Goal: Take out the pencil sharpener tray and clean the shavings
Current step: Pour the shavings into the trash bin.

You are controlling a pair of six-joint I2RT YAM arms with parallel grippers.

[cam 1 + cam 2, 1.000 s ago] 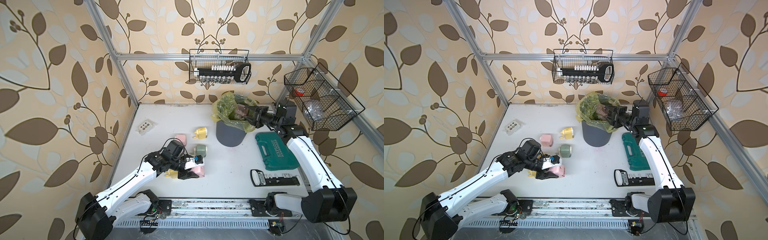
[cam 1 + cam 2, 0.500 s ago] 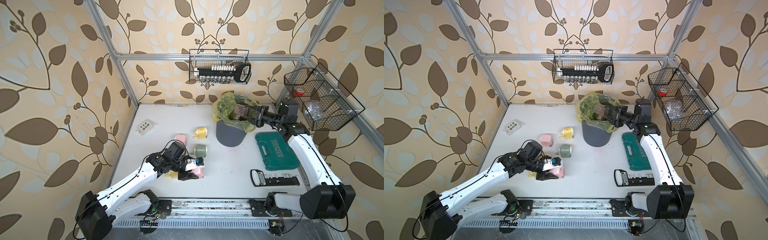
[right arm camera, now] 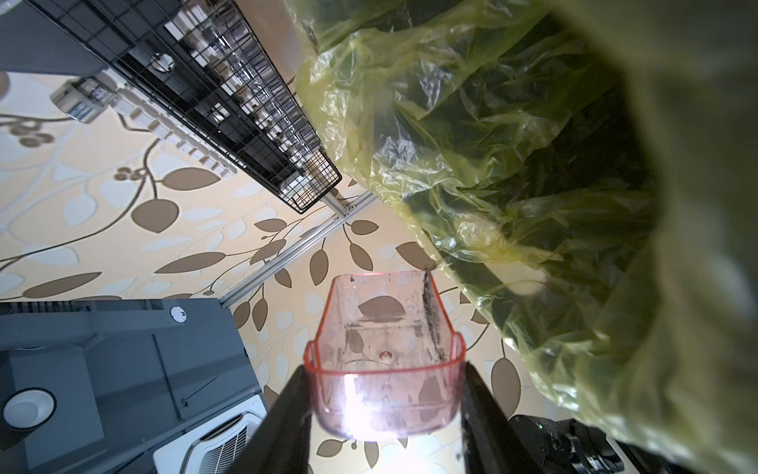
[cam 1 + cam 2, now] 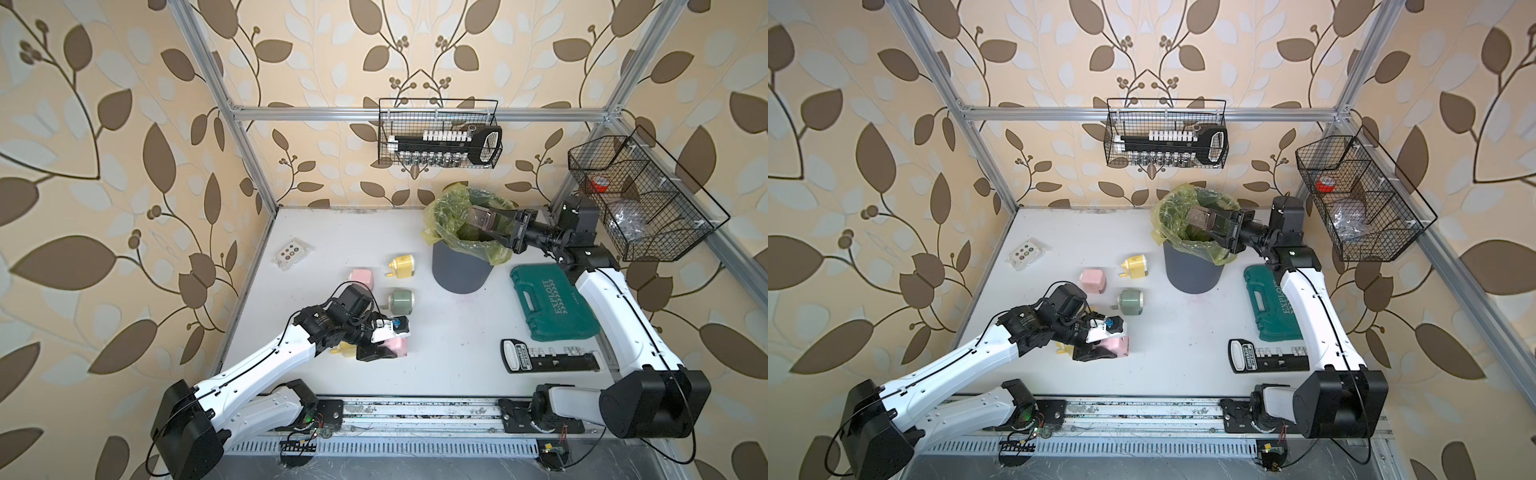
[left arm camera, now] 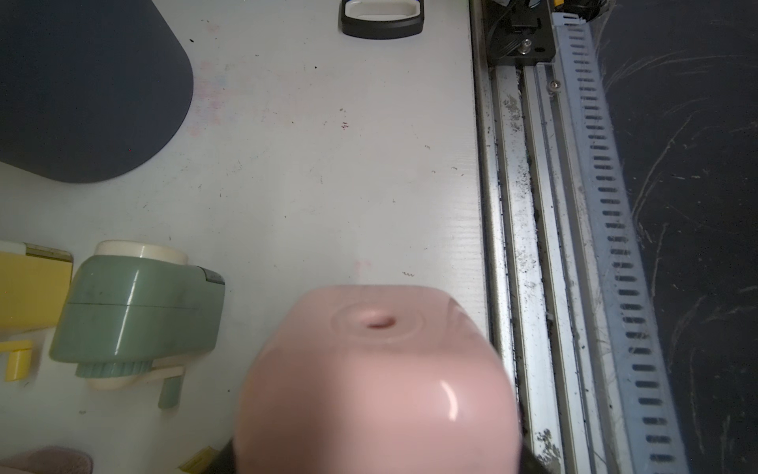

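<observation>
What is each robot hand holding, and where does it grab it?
Right fingers pinch the clear pink tray by the two sides of one end. Left fingers squeeze the pink sharpener by its sides.

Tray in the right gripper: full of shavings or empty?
Nearly empty: wallpaper shows through the tray, with only a dark streak along one wall. The right gripper holds it over the open bin bag.

Left arm [image 4: 266, 365], right arm [image 4: 615, 316]: white shells, black joints, black cables, black bases on silver rail [image 4: 415, 410]. Left gripper [image 4: 392, 344], right gripper [image 4: 496, 226]: black jaws.
</observation>
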